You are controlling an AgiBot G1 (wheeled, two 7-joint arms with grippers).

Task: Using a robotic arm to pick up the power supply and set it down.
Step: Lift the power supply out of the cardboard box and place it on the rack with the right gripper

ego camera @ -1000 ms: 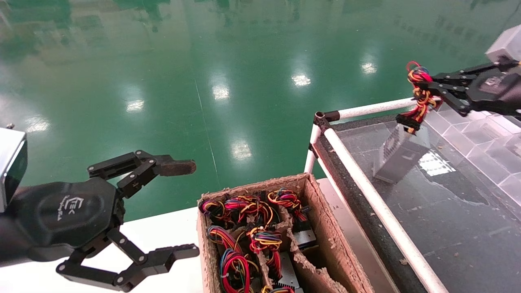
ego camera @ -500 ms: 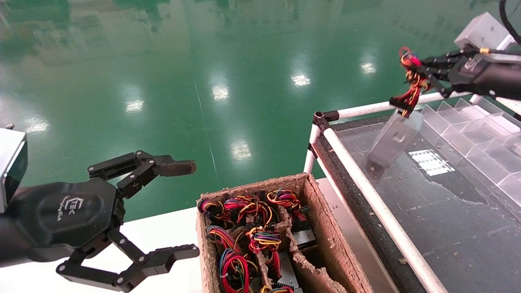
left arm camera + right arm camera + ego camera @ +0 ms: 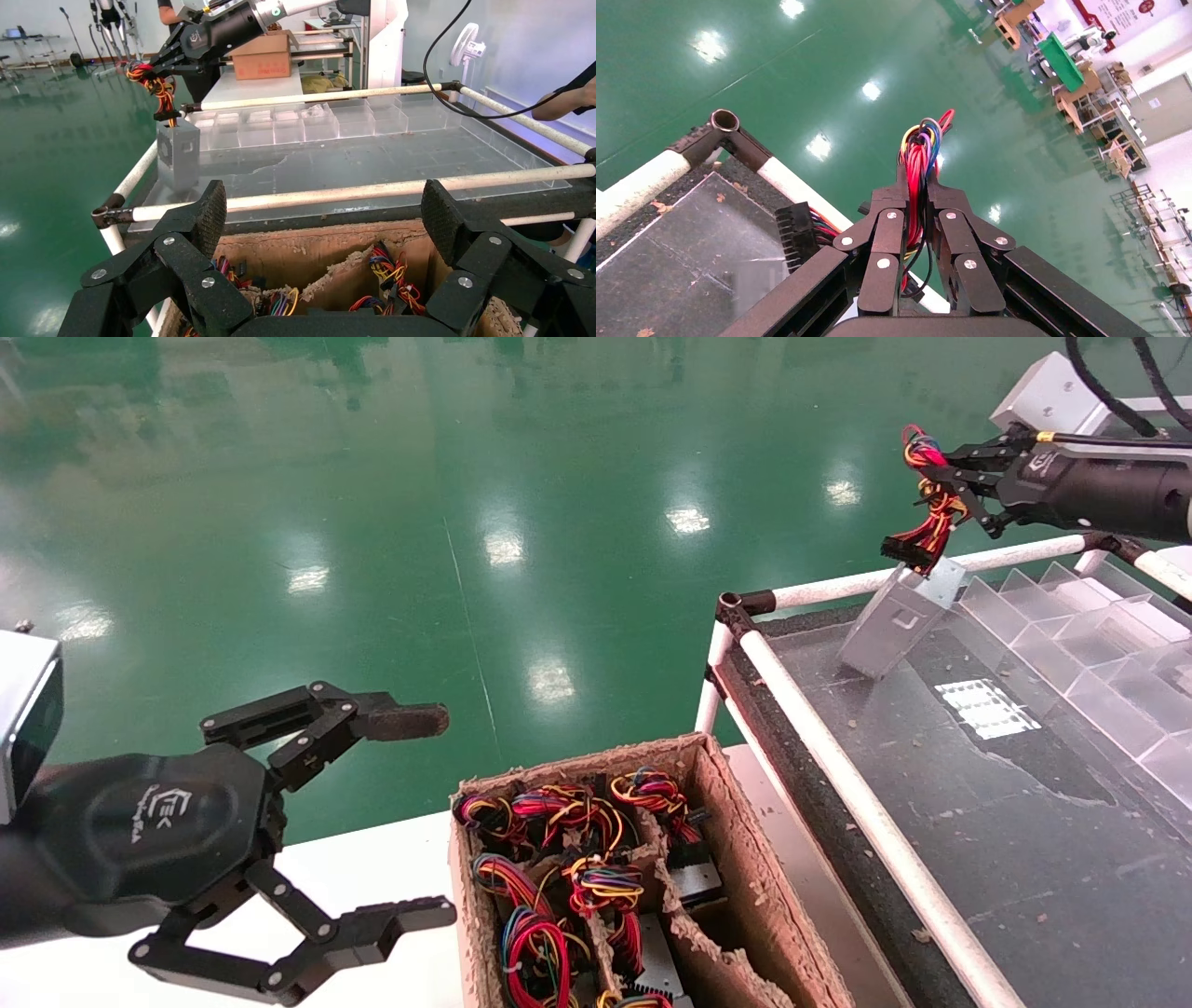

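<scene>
The power supply (image 3: 892,621), a small silver-grey metal box, hangs tilted by its red, yellow and black wire bundle (image 3: 927,514) over the far left corner of the glass-topped table. My right gripper (image 3: 939,477) is shut on that bundle; the wires (image 3: 919,158) run up between its closed fingers (image 3: 885,239). In the left wrist view the power supply (image 3: 177,153) sits low over the glass, and I cannot tell whether it touches. My left gripper (image 3: 424,814) stays open and empty beside the cardboard box, at the near left.
A torn brown cardboard box (image 3: 577,766) holds several more wired units. A white pipe rail (image 3: 838,775) frames the glass table (image 3: 1024,822). Clear plastic dividers (image 3: 1090,654) line its far right side. Green floor lies beyond.
My right gripper has moved level toward the table's far rail, carrying the power supply by its wires to the far left corner. The left arm has not moved.
</scene>
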